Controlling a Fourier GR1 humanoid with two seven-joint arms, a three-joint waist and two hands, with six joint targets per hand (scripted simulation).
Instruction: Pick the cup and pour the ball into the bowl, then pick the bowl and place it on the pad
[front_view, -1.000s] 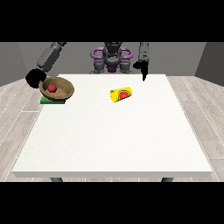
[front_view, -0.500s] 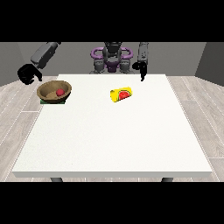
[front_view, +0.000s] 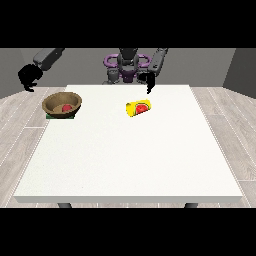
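Note:
A brown bowl rests on a green pad at the table's far left, and a red ball lies inside it. The yellow cup lies on its side near the middle of the far half, its red print facing the camera. The hand at the view's left hangs in the air up and to the left of the bowl, apart from it, with fingers relaxed and nothing in them. Behind the cup, the hand at the view's right hovers with fingers pointing down, holding nothing.
The white table stretches wide towards the camera. The robot's torso stands behind the far edge. Wooden floor surrounds the table.
The hand at the view's left has let go of the bowl and drawn back up and to the left. The bowl stays on the pad; the other hand has moved left, towards the cup.

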